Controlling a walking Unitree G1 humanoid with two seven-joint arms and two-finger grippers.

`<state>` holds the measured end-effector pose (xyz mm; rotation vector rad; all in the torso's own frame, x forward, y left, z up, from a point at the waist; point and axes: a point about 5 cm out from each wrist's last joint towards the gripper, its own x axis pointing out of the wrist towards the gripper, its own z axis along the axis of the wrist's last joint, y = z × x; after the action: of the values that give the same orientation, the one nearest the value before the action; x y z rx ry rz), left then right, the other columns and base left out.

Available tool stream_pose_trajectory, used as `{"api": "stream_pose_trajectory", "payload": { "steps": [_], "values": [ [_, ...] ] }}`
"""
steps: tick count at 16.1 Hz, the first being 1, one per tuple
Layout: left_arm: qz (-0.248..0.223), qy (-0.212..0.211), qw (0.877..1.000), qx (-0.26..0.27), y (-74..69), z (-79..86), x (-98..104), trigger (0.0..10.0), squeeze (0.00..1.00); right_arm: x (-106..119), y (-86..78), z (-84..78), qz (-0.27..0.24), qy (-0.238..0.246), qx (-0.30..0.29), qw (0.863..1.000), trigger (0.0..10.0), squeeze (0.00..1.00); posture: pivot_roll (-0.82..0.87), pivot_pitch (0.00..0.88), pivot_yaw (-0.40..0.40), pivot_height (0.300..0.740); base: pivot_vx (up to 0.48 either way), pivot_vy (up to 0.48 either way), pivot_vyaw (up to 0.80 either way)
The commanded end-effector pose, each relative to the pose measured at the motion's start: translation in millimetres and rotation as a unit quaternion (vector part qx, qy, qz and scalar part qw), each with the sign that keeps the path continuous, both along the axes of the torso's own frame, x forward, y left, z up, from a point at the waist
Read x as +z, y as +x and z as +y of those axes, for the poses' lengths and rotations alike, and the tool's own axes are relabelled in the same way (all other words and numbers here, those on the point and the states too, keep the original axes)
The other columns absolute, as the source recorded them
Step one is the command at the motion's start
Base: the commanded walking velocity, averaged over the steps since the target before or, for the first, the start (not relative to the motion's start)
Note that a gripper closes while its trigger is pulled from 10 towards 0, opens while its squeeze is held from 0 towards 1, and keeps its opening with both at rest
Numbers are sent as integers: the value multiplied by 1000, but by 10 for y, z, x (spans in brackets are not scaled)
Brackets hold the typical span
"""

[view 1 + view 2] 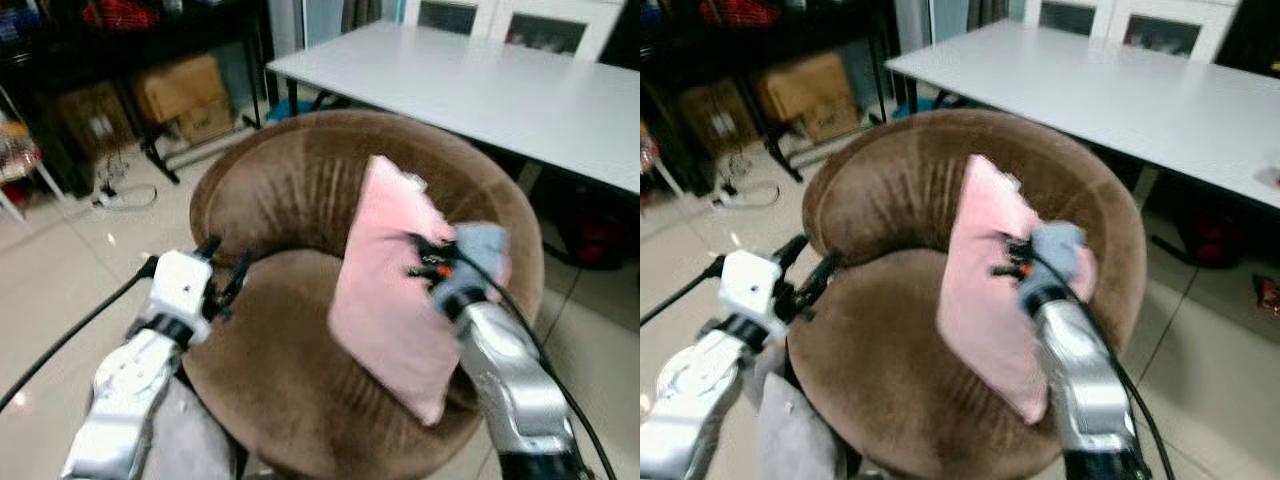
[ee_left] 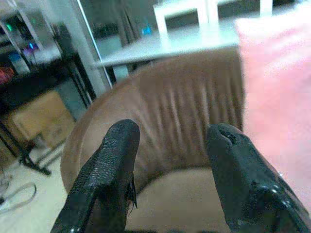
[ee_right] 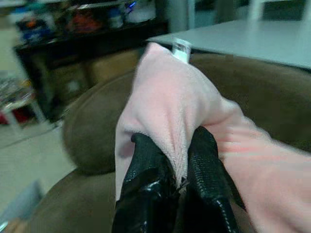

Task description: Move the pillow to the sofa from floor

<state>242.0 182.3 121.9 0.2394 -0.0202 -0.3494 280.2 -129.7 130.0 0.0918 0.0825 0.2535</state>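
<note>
- Right gripper (image 3: 177,177) is clenched on a bunched fold of the soft pink square pillow (image 1: 385,290) — both black fingers pinch the fabric tight.
- The pillow stands tilted on edge over the seat of the round brown velvet sofa chair (image 1: 290,180), leaning toward the curved backrest on the robot's right.
- Left gripper (image 1: 222,268) hovers at the seat's left edge, fingers spread and holding nothing.
- Behind the chair — a long white table (image 1: 480,90).

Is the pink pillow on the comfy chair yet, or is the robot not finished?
Nearly. The pink pillow is off the floor and over the brown sofa's seat. The right gripper pinches its fabric, holding it upright. The left gripper waits open beside it. Left: let go so the pillow rests there.
</note>
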Motion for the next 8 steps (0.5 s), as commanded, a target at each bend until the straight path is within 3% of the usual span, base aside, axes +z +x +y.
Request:
{"api": "stream_pose_trajectory", "payload": {
  "steps": [1,3,8],
  "values": [
    [11,4,1000,-25,-34,-21,-7,10000,0,131,20,54,-13,5,27,1000,10000,0,-26,0,42,740,0,0,0],
    [20,17,999,-36,-69,-1,-20,10000,0,141,50,130,0,-15,49,999,10000,0,-20,0,35,740,0,0,0],
    [42,44,996,-67,-129,18,-50,10000,0,146,224,489,62,8,115,991,10000,0,-6,0,31,740,0,0,0]
  ]
}}
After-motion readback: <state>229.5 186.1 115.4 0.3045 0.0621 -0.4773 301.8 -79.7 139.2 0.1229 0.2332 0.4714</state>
